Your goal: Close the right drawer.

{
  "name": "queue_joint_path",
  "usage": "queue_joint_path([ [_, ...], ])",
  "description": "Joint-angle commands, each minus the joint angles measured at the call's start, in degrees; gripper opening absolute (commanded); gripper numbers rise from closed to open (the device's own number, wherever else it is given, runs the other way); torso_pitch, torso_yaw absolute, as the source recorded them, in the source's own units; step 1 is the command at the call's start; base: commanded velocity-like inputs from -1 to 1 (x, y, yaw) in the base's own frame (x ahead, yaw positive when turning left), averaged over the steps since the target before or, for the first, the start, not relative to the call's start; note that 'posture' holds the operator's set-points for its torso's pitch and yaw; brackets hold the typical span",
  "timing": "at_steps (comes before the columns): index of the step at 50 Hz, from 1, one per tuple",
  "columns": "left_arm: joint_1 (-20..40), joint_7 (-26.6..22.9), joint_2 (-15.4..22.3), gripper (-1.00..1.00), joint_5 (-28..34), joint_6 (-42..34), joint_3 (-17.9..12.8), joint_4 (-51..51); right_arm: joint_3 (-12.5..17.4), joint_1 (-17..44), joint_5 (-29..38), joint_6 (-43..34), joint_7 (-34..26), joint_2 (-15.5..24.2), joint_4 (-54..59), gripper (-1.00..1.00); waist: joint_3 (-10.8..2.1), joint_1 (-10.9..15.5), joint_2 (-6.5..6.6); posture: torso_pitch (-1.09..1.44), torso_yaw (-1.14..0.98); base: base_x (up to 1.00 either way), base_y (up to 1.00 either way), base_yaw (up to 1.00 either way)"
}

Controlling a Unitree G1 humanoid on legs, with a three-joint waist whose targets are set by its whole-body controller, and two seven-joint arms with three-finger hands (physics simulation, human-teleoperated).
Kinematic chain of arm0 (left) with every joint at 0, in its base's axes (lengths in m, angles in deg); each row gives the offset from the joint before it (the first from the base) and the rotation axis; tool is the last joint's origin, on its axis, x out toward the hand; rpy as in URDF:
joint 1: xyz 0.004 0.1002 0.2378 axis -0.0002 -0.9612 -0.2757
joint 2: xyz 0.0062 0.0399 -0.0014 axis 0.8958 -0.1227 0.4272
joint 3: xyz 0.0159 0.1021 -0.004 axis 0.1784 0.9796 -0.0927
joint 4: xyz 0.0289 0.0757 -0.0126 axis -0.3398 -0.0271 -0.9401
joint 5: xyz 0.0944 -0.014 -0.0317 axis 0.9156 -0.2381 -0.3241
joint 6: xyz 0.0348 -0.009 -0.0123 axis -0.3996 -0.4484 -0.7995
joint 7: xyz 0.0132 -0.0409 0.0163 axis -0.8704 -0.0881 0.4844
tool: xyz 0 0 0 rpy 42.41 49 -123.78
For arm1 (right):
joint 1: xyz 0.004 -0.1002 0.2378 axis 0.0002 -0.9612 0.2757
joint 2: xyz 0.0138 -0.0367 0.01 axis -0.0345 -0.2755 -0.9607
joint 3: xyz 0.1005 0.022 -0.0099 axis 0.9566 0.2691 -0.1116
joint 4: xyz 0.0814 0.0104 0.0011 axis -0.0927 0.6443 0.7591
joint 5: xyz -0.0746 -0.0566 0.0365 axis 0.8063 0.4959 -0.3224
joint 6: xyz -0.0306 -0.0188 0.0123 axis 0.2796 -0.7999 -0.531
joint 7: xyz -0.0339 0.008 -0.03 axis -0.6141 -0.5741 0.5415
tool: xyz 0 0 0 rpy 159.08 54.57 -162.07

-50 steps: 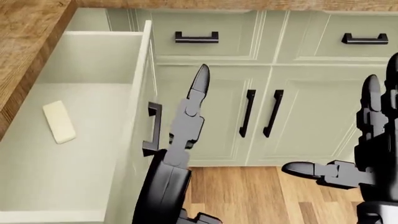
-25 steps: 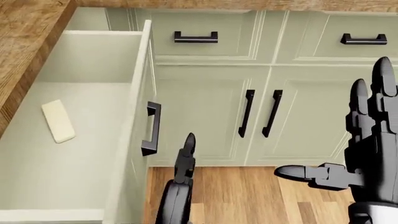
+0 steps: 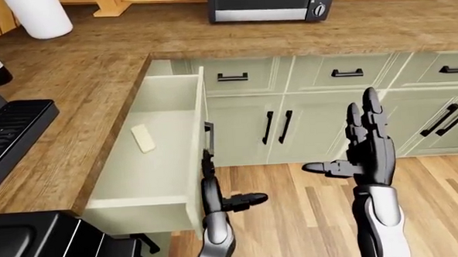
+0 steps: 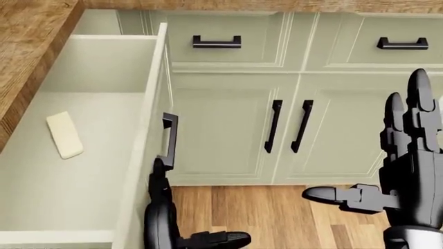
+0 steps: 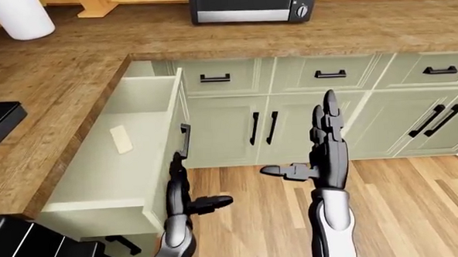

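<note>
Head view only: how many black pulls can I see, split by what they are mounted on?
Pulls on closed drawers: 2
Pulls on cabinet doors: 2
Pull on the open drawer: 1
Total: 5
</note>
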Motion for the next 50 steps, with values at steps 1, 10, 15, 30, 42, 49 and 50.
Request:
queue_joint_path([
  [1,1.87,0.50,-0.56,1.00,-1.78,1.88,-0.77,0.57,0.19,1.02,0.06,1.96,-0.11,0.42,-1.99,1.00,-0.98,-0.02,-0.27,0.00,0.00,0.00,0.00,0.00],
  [10,3.11,0.45,-0.37,1.00,-4.00,1.88,-2.04,-1.98,0.23,1.04,-0.02,1.75,-0.11,0.44,-2.21,1.00,-1.07,-0.12,-0.23,0.00,0.00,0.00,0.00,0.00],
  [15,3.29,0.81,-0.24,1.00,-4.99,1.74,-2.65,-2.21,0.21,0.95,-0.05,1.55,-0.14,0.42,-2.53,1.00,-1.13,-0.19,-0.23,0.00,0.00,0.00,0.00,0.00],
  [30,3.26,4.00,0.63,1.00,-5.91,2.04,-4.04,-0.04,0.00,1.24,-0.03,1.97,-0.33,0.44,-1.26,1.00,-1.09,-0.47,-0.20,0.00,0.00,0.00,0.00,0.00],
  [42,3.94,8.76,1.02,1.00,-4.86,1.84,-5.04,-0.70,-0.08,1.14,0.03,2.02,-0.46,0.44,-1.08,1.00,-1.06,-0.78,-0.24,0.00,0.00,0.00,0.00,0.00],
  [49,3.68,10.18,1.35,1.00,-4.82,1.10,-5.42,0.76,-0.10,1.17,0.10,2.35,-0.56,0.43,-0.62,1.00,-1.12,-0.94,-0.19,0.00,0.00,0.00,0.00,0.00],
  [50,3.61,10.37,1.35,1.00,-4.80,1.00,-5.41,0.89,-0.08,1.17,0.09,2.47,-0.57,0.42,-0.46,1.00,-1.11,-0.96,-0.19,0.00,0.00,0.00,0.00,0.00],
])
